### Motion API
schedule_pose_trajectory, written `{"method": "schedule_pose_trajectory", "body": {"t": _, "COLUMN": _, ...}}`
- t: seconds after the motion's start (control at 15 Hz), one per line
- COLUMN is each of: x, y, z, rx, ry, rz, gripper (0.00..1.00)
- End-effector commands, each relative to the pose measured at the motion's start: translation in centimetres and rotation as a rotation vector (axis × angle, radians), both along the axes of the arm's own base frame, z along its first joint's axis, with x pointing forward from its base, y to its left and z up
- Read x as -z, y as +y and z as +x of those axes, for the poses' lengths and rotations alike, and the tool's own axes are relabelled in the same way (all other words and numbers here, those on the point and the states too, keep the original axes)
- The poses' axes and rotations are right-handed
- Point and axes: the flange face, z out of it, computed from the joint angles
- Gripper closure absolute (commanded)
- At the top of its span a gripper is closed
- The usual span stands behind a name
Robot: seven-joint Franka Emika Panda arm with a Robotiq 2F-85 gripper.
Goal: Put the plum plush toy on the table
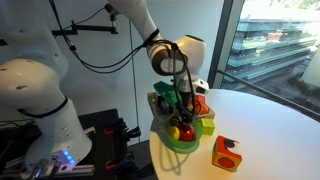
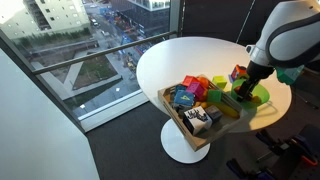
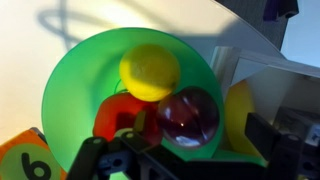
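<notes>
The wrist view is showing what one exterior camera is also resolving: the plum toy (image 3: 187, 115) is sitting inside a green bowl (image 3: 75, 90), not yet on the table (image 1: 270, 120). It is pressing against a yellow ball (image 3: 150, 68) above it and a brighter red toy (image 3: 118, 115) beside it. The gripper (image 3: 190, 150) is hanging directly over the bowl with its dark jaws spread apart, one on each side of the plum toy and neither touching it, so it is holding nothing. In both exterior views the bowl's contents are reading only as small flecks of colour, and the plum toy is small but visible in one of them. An exterior view is adding the white arm (image 1: 140, 20) reaching down from above and an orange block (image 1: 226, 152) with red spots lying on the tabletop near the bowl. An exterior view is also revealing a wooden box (image 2: 180, 125) packed with mixed coloured toys, standing at the table's rounded edge. The plum toy is looking round, dark maroon-purple and slightly shiny. The bowl is appearing smooth and thin-walled, and the tabletop is showing as plain, smooth white.
</notes>
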Motion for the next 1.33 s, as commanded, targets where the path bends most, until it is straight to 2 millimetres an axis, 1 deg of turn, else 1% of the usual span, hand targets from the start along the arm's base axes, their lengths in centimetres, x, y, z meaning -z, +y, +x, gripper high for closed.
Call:
{"method": "schedule_pose_trajectory", "body": {"t": 0.0, "x": -0.6, "y": -0.9, "z": 0.0, "rx": -0.004, "ry": 0.010, "rz": 0.021, "gripper": 0.00}}
{"method": "schedule_pose_trajectory", "body": {"t": 0.4, "x": -0.5, "y": -1.6, "z": -0.1, "rx": -0.008, "ry": -0.011, "rz": 0.066, "gripper": 0.00}}
{"method": "schedule_pose_trajectory", "body": {"t": 0.73, "x": -0.3, "y": -1.8, "z": -0.1, "rx": -0.005, "ry": -0.025, "rz": 0.100, "gripper": 0.00}}
{"method": "schedule_pose_trajectory", "body": {"t": 1.27, "x": -0.6, "y": -2.6, "z": -0.4, "rx": 0.012, "ry": -0.027, "rz": 0.101, "gripper": 0.00}}
